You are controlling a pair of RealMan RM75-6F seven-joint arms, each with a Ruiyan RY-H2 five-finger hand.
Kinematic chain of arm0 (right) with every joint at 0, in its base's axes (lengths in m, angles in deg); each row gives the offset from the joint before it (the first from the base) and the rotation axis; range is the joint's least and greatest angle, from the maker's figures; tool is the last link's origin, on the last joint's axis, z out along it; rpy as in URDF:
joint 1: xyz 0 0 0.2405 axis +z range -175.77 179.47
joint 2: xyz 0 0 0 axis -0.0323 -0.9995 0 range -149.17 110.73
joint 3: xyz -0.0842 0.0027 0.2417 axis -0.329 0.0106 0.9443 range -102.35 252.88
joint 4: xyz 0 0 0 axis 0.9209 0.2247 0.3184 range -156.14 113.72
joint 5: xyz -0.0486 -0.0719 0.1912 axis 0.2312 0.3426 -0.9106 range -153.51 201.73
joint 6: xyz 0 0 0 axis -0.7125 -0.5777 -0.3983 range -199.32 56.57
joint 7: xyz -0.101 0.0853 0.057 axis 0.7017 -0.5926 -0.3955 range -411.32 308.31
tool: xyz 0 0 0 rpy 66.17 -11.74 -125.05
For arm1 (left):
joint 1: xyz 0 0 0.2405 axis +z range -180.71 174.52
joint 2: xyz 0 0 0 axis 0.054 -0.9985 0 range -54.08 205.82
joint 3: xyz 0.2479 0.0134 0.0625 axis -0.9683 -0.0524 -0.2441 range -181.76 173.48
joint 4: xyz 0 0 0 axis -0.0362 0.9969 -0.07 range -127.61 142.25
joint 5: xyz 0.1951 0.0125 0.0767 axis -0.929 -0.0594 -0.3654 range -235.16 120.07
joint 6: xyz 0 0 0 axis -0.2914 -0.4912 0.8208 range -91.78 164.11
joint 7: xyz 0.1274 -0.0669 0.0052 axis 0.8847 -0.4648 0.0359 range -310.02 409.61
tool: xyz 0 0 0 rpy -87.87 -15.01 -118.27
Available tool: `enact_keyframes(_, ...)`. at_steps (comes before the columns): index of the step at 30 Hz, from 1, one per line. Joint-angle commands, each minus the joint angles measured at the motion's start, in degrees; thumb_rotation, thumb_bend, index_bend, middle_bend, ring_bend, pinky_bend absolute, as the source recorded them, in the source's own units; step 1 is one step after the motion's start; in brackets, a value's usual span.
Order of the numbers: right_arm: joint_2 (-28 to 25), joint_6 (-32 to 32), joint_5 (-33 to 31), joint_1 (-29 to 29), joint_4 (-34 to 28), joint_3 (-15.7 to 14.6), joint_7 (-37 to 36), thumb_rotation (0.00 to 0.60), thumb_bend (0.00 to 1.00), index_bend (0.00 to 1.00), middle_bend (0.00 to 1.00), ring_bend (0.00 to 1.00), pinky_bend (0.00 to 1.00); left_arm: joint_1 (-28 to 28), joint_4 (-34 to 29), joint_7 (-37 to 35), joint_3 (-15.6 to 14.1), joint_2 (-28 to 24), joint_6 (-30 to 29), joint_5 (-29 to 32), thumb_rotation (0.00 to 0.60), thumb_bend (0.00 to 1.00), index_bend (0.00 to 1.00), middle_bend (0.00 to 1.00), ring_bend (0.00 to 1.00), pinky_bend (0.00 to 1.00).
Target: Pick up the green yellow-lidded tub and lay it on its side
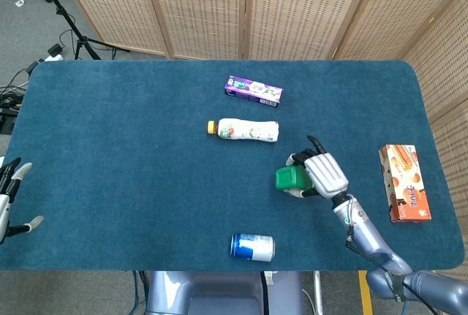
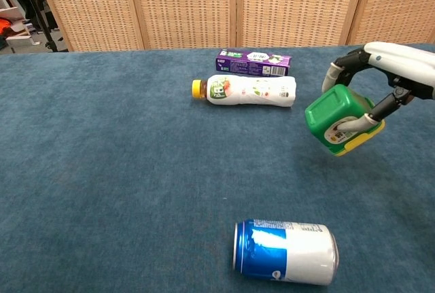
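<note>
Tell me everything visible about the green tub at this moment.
The green tub looks like glossy plastic, squarish with rounded corners, with a yellow lid and a small label on its side. It is tilted, its base facing up and left and its lid low and right. The right hand holds it from the right, fingers curled over one side and the thumb against the other. It appears lifted off the blue table, right of the white bottle.

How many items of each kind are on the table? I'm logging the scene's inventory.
Boxes: 2, purple box, orange box
Bottles: 1, white bottle
Cans: 1, blue can
Tubs: 1, green tub, held above the table by the right robot hand
Total: 5
</note>
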Motion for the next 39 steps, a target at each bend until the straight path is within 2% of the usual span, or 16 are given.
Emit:
enact_keyframes(1,7.02,-3.03,2.02,-3.21,10.98,0.96,-19.77,0.6,0.87,0.59,0.56,0.35,0.03,-0.03,0.01,0.28,0.14,0.16,0.1,0.4,0.6,0.0,0.0,0.0,0.0,0.0)
enact_keyframes(6,11.31,-4.76,3.84,-3.84,18.99,0.43,-25.2,0.6,0.95,0.59,0.55,0.34,0.03,-0.24,0.01,1.04,0.21,0.45,0.54,0.79,0.6,0.0,0.0,0.0,0.0,0.0)
enact_keyframes(14,17.67,-3.99,3.89,-4.91,30.83,-0.16,-32.11,0.6,0.97,0.59,0.54,0.3,0.03,-0.39,-0.13,2.43,0.08,1.01,0.83,0.9,0.6,0.0,0.0,0.0,0.0,0.0)
enact_keyframes(16,18.41,-3.75,4.2,-5.03,32.7,-0.48,-33.2,0.6,0.97,0.59,0.51,0.28,0.03,-0.41,-0.14,2.57,0.08,1.08,0.89,0.96,0.6,0.0,0.0,0.0,0.0,0.0)
enact_keyframes(19,18.85,-3.56,5.03,-5.11,34.68,-1.18,-34.68,0.6,0.96,0.58,0.4,0.19,0.03,-0.46,-0.19,2.8,0.09,1.13,0.96,1.03,0.6,0.0,0.0,0.0,0.0,0.0)
enact_keyframes(20,18.77,-3.55,5.47,-5.11,35.11,-1.52,-35.2,0.6,0.95,0.49,0.32,0.14,0.03,-0.47,-0.21,2.77,0.1,1.14,0.98,1.06,0.6,0.0,0.0,0.0,0.0,0.0)
enact_keyframes(21,18.62,-3.56,6.02,-5.11,35.72,-1.95,-35.66,0.6,0.92,0.33,0.2,0.08,0.03,-0.46,-0.25,2.68,0.13,1.13,0.95,1.11,0.6,0.0,0.0,0.0,0.0,0.0)
enact_keyframes(22,18.48,-3.56,6.55,-5.07,36.21,-2.37,-35.71,0.6,0.88,0.22,0.13,0.04,0.02,-0.45,-0.26,2.62,0.16,1.11,0.92,1.12,0.6,0.0,0.0,0.0,0.0,0.0)
enact_keyframes(23,18.28,-3.63,7.3,-5.0,36.62,-2.98,-35.87,0.6,0.81,0.07,0.04,0.01,0.01,-0.43,-0.26,2.55,0.18,1.08,0.86,1.14,0.6,0.0,0.0,0.0,0.0,0.0)
enact_keyframes(24,17.9,-3.71,8.2,-4.92,36.74,-3.73,-36.57,0.6,0.71,0.0,0.0,0.0,0.01,-0.39,-0.27,2.47,0.21,1.05,0.76,1.14,0.6,0.0,0.0,0.0,0.0,0.0)
enact_keyframes(27,16.43,-6.52,9.98,-5.03,35.58,-4.22,-40.31,0.6,0.46,0.0,0.0,0.0,0.0,-0.27,-0.29,2.26,0.27,0.99,0.4,1.04,0.6,0.0,0.0,0.0,0.0,0.0)
enact_keyframes(28,16.13,-7.82,10.46,-5.12,35.52,-4.17,-40.28,0.6,0.43,0.0,0.0,0.0,0.0,-0.26,-0.28,2.22,0.25,0.97,0.37,0.99,0.6,0.0,0.0,0.0,0.0,0.0)
enact_keyframes(32,13.93,-14.5,12.86,-5.71,32.78,-3.9,-38.64,0.6,0.41,0.0,0.0,0.0,0.0,-0.24,-0.24,2.15,0.11,0.92,0.29,0.66,0.6,0.0,0.0,0.0,0.0,0.0)
enact_keyframes(39,7.29,-19.4,15.19,-6.58,22.83,-4.04,-32.43,0.6,0.4,0.0,0.0,0.0,0.0,0.02,-0.28,1.58,-0.02,0.71,-0.35,0.1,0.6,0.0,0.0,0.0,0.0,0.0)
